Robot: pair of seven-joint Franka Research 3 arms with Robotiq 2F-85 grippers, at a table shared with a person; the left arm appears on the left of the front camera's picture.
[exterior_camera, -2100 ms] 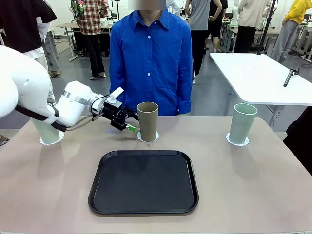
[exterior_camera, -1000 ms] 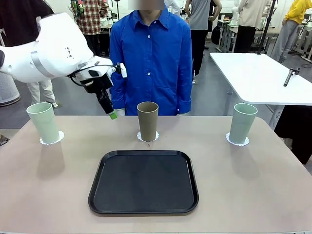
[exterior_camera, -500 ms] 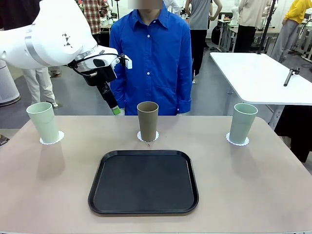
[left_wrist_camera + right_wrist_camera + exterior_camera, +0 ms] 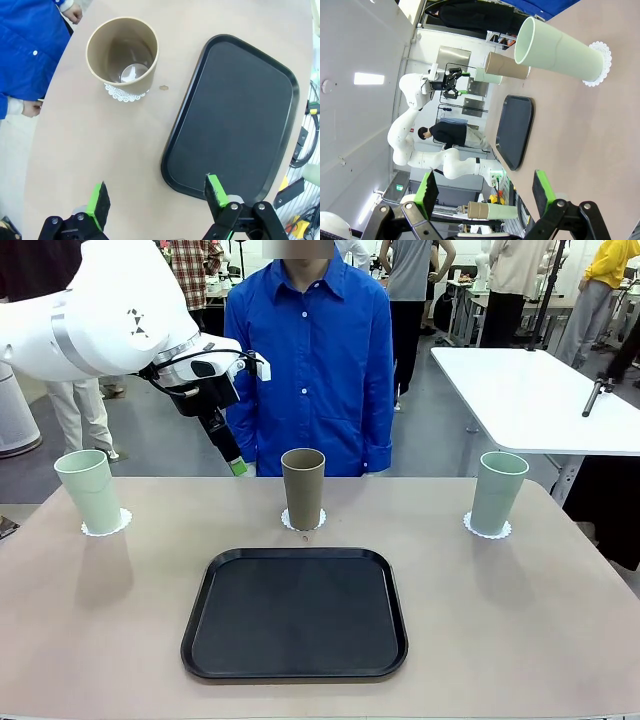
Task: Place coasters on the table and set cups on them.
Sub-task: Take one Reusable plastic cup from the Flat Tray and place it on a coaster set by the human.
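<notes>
Three cups stand on the beige table (image 4: pixel 520 620), each on a white scalloped coaster: a mint cup (image 4: pixel 90 490) at the left on its coaster (image 4: pixel 107 529), a tan cup (image 4: pixel 302 488) in the middle on its coaster (image 4: pixel 302 526), and a mint cup (image 4: pixel 497 492) at the right on its coaster (image 4: pixel 487 531). My left gripper (image 4: pixel 236 462) hangs in the air to the left of the tan cup, apart from it. In the left wrist view the left gripper (image 4: pixel 157 195) is open and empty above the table, with the tan cup (image 4: pixel 122 52) beyond it. My right gripper (image 4: pixel 485 189) is open and empty, and a mint cup (image 4: pixel 555 52) stands ahead of it.
A black tray (image 4: pixel 295 612) lies bare at the middle front of the table. A person in a blue shirt (image 4: pixel 310 360) stands at the far edge behind the tan cup, hands (image 4: pixel 74 12) near the table's edge. A white table (image 4: pixel 540 400) stands at the back right.
My left gripper has drawn away from the tan cup and risen up and to the left. Over the last half second nothing has moved.
</notes>
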